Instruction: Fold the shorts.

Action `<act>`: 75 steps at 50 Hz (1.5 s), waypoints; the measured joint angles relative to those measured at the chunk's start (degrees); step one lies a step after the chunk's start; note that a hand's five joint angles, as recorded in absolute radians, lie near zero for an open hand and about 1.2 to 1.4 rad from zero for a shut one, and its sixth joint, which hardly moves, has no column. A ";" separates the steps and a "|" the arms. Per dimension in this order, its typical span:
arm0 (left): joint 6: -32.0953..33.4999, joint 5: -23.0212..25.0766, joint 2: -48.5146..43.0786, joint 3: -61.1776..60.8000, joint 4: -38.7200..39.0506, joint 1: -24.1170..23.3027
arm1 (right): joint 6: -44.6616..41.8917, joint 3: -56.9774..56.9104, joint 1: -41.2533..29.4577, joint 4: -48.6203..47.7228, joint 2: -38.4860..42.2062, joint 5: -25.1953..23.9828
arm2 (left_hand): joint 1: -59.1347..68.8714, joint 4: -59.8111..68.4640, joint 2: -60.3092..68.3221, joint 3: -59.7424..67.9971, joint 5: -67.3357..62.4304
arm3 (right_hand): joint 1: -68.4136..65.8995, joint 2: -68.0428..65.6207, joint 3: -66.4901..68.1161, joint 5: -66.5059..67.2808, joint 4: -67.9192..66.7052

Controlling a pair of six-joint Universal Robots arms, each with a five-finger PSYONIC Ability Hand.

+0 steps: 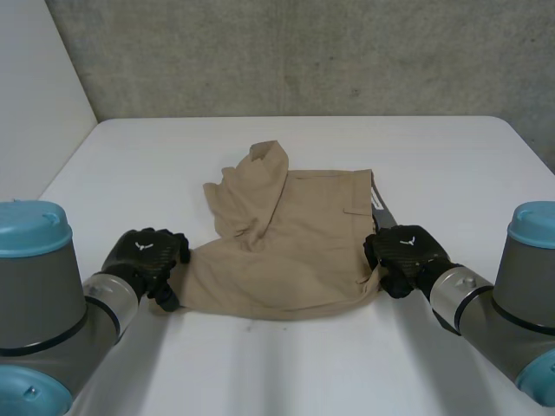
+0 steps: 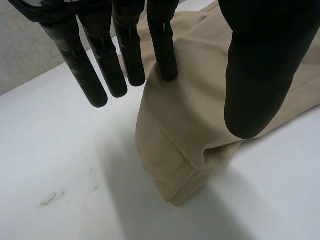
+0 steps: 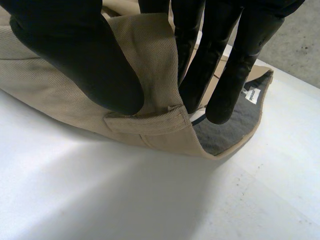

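The beige shorts point(image 1: 286, 243) lie crumpled in the middle of the white table point(image 1: 286, 364), with one part bunched up toward the far left. My left hand point(image 1: 143, 256) hovers at their near left hem corner point(image 2: 190, 150). Its fingers point(image 2: 125, 50) hang straight, one tip touches the cloth, and the thumb point(image 2: 260, 75) stands apart. My right hand point(image 1: 408, 251) is at the waistband on the right edge. Its thumb point(image 3: 75, 55) and fingers point(image 3: 225, 75) pinch the waistband point(image 3: 150, 75) between them. Grey inner lining point(image 3: 235, 130) shows beside the fingertips.
A grey concrete wall point(image 1: 303, 52) rises behind the table's far edge. Bare white tabletop point(image 2: 60, 165) lies around the shorts on all sides and in front of both arms.
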State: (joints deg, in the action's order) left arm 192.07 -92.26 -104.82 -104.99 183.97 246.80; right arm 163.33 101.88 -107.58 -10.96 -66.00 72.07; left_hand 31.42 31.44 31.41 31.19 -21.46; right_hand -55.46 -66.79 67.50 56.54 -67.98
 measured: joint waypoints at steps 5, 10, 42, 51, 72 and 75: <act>0.86 -0.08 -0.53 -0.18 0.80 0.08 | -0.27 -0.02 0.00 -0.02 0.14 0.02 | 0.00 0.00 0.00 -0.01 0.01 | 0.00 0.00 0.00 0.00 0.00; 3.06 -0.18 -1.54 -0.66 2.25 0.15 | -0.39 -0.02 0.00 -0.03 0.36 0.07 | 0.00 0.00 0.00 -0.01 0.02 | 0.00 0.00 0.00 0.00 0.00; 9.47 -0.55 -7.67 0.54 6.79 0.62 | -0.39 -0.22 -0.44 0.03 0.79 0.57 | 18.98 18.89 18.90 18.99 -18.36 | 0.00 0.00 0.00 0.00 0.00; 9.71 -0.71 -4.31 3.60 4.35 0.49 | -2.52 -2.12 -0.62 3.25 -2.18 1.81 | 31.95 36.66 36.77 36.71 -34.27 | 0.00 0.00 0.00 0.00 -0.01; 9.60 0.13 22.68 25.18 -11.57 -0.34 | -6.94 -32.68 0.12 30.70 -16.47 9.48 | 31.95 36.91 36.82 36.78 -34.27 | 0.00 0.00 0.25 0.00 -0.02; 9.53 0.61 19.43 25.02 -13.67 -0.25 | -9.05 -34.84 -0.14 33.05 -13.81 10.54 | 31.95 36.91 36.82 36.78 -34.27 | 0.00 0.00 0.25 0.01 -0.02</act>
State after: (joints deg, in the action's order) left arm 201.60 -91.66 -85.39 -79.97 170.31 246.55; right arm 154.28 67.04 -107.72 22.09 -79.81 82.60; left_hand 63.37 68.36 68.23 67.98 -55.73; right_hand -55.46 -66.79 67.75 56.55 -67.99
